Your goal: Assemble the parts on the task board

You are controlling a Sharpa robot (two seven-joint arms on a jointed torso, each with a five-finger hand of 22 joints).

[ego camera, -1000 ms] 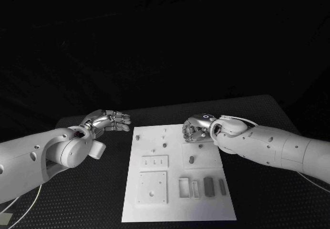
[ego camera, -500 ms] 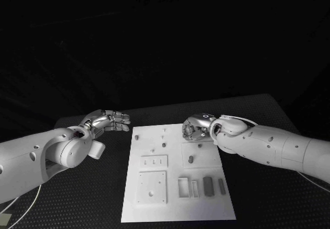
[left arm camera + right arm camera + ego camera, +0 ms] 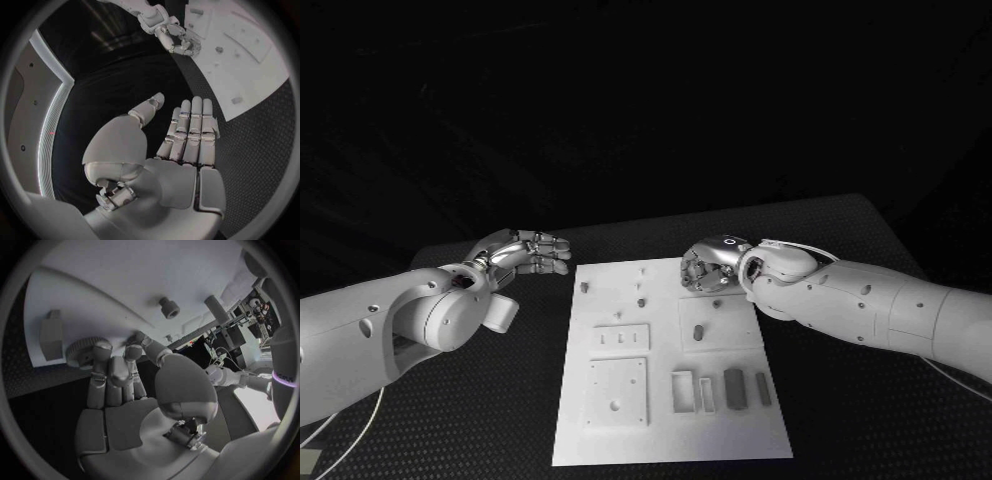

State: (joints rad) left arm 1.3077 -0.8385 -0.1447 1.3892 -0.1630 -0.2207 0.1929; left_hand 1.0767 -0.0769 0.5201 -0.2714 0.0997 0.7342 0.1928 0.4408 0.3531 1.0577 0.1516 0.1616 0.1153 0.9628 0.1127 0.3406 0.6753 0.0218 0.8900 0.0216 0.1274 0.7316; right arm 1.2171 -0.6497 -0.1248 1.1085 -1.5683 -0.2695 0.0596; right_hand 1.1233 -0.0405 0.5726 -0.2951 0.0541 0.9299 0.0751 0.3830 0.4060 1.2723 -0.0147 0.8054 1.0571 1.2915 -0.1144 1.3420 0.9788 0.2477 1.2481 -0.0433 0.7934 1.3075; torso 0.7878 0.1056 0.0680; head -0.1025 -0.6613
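The white task board (image 3: 668, 420) lies mid-table, with small grey pegs (image 3: 640, 297) standing in its far half and long parts (image 3: 733, 388) beside empty frames near its right front. My right hand (image 3: 710, 268) sits curled over the board's far right corner. In the right wrist view its fingertips (image 3: 100, 347) touch a knurled round part (image 3: 79, 349) at the board's edge (image 3: 69, 300); whether it is gripped I cannot tell. My left hand (image 3: 531, 250) hovers off the board's far left corner, fingers (image 3: 190, 125) straight, thumb apart, holding nothing.
One square and one oblong plate lie on the board's left half. In the right wrist view a short peg (image 3: 169, 307), a taller cylinder (image 3: 215, 309) and a small block (image 3: 50, 332) stand beyond the right hand's fingers. The black table (image 3: 473, 420) surrounds the board.
Neither hand nor any part has visibly moved; the head view itself has shifted slightly.
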